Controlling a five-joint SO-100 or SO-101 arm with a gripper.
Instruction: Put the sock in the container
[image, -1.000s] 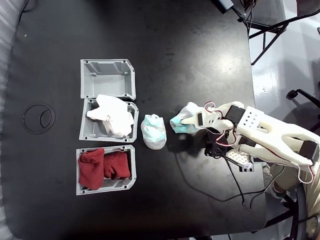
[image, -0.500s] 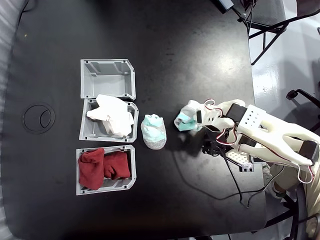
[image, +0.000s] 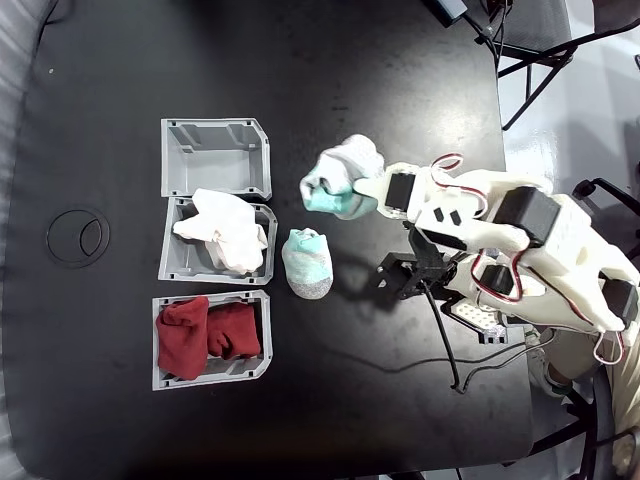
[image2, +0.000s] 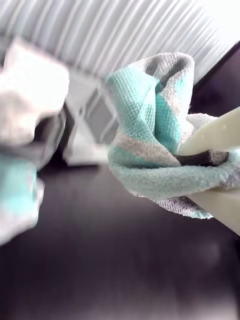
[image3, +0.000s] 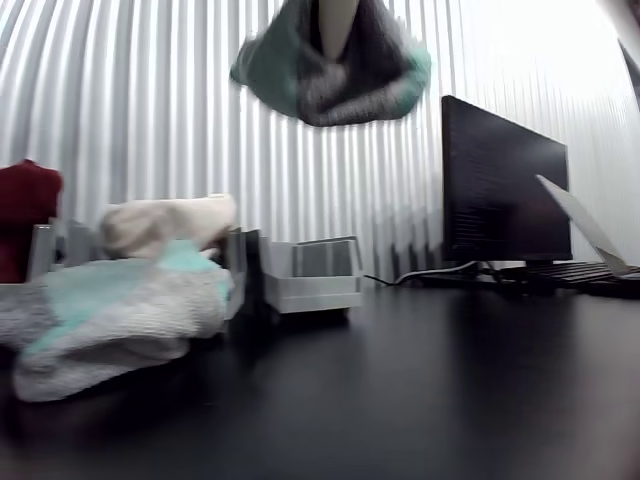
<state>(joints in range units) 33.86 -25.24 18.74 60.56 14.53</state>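
A: Black table (image: 350, 60), fixed view, top to bottom: 3 grey bins — the container (image: 216, 158) bare, 1 w/ white socks (image: 222, 230), 1 w/ dark red socks (image: 208, 335). Right of them, an oval mint sock (image: 308, 262).

B: Change?

A: The sock (image: 338, 182) was low by the table 1 s ago; now raised, nearer the container. Gripper (image: 362, 189) pinched tight on it. Lift done, I'd say; drop left.

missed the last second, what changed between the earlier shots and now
In the fixed view the gripper shut on the sock and carried it up and to the left, nearer the empty container; the other view shows the sock hanging well above the table. The jaws kept their hold once shut. The oval mint sock and the bins of white socks and red socks stayed put.
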